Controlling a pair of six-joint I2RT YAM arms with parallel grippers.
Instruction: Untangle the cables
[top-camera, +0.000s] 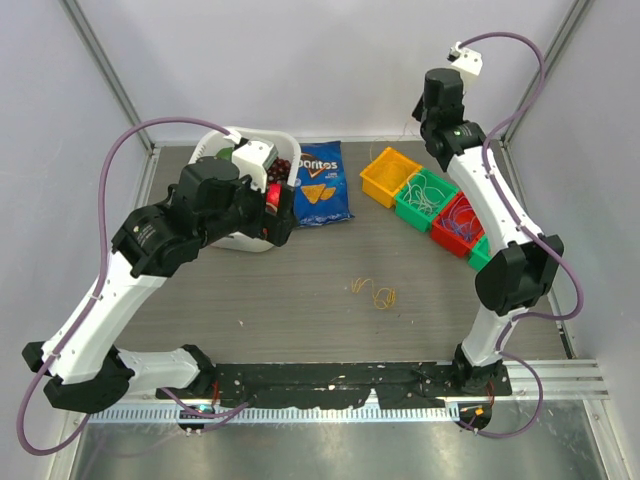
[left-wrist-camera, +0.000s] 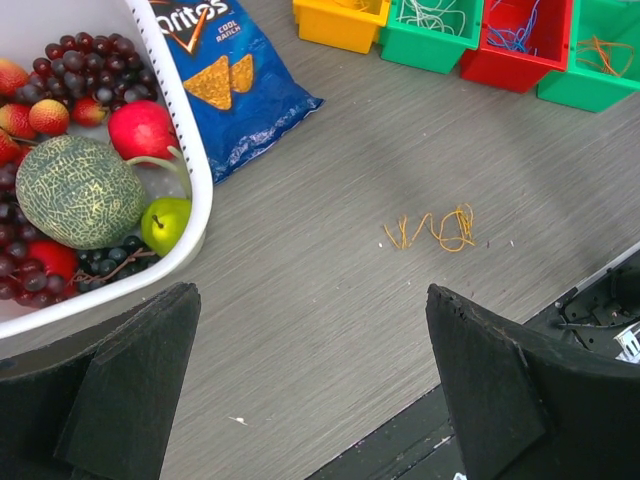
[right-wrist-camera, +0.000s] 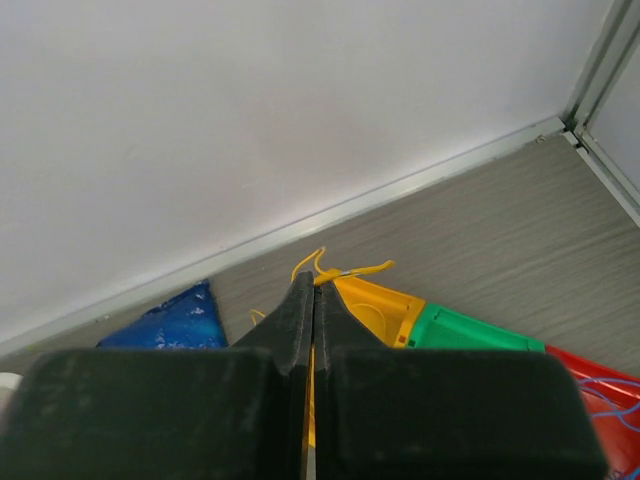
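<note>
Lying at the centre of the top view, a small tangle of thin yellow and orange cables (top-camera: 375, 293) rests on our grey wood-grain table (top-camera: 300, 310), well apart from everything. At upper right our right gripper (right-wrist-camera: 313, 285) hangs over the coloured plastic bins (top-camera: 377, 190), fingers pressed together on one thin yellow string (right-wrist-camera: 370, 267). We see our left gripper (left-wrist-camera: 310, 295) spread wide, empty, near the white fruit basket (left-wrist-camera: 203, 170).

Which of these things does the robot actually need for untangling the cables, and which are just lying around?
Job: tangled cables; yellow cable pinched by the right gripper; coloured bins holding loose cables.
Lying about: Doritos bag; fruit basket.
</note>
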